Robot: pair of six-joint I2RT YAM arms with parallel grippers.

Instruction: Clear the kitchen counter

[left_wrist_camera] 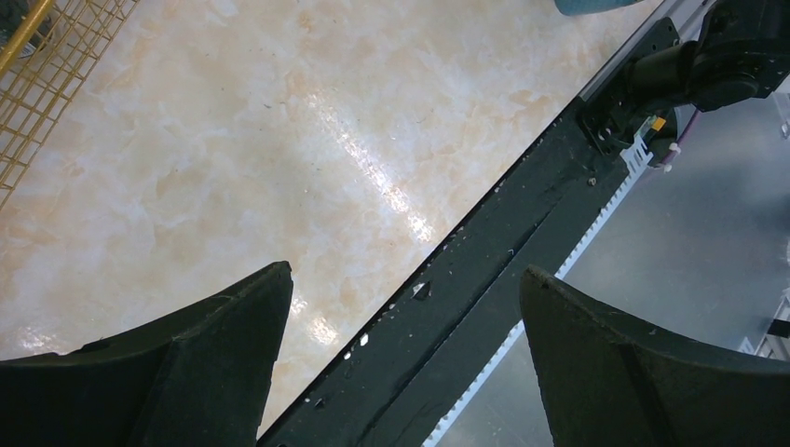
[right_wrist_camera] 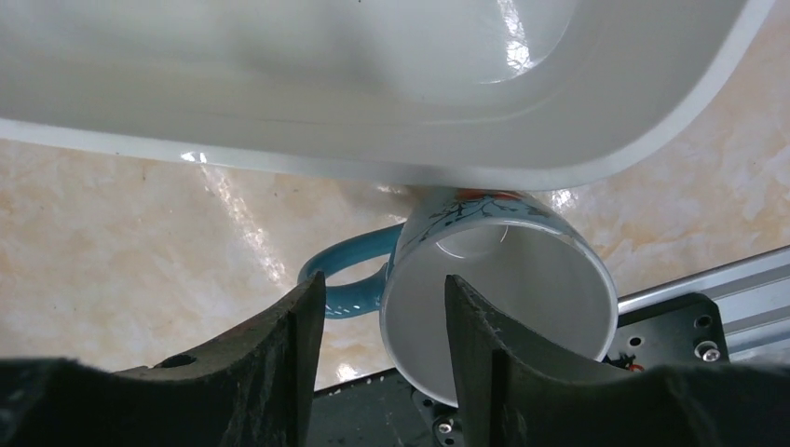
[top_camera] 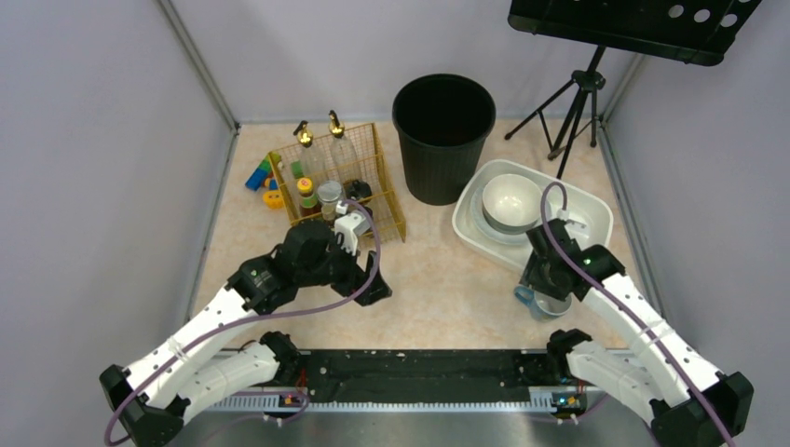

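Right wrist view, right gripper [right_wrist_camera: 384,291] half-spread astride blue mug [right_wrist_camera: 508,298] rim, mug just beside white tub [right_wrist_camera: 373,102] near counter [right_wrist_camera: 121,233] front edge, left gripper [left_wrist_camera: 405,279] spread wide, empty.

The speckled beige bench [top_camera: 438,270] carries a gold wire basket [top_camera: 389,209], a black bin [top_camera: 442,140], a white tub [top_camera: 463,222] and toy blocks [top_camera: 261,177].

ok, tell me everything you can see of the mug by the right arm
The mug looks like glazed ceramic: white inside, pale blue outside with a dark-and-orange pattern, blue loop handle, apparently empty. Its mouth faces the wrist camera, so it looks upright. It stands on the kitchen counter at the white tub's near rim; contact unclear. The right pincer straddles its wall beside the handle, one finger inside, not visibly clamped.
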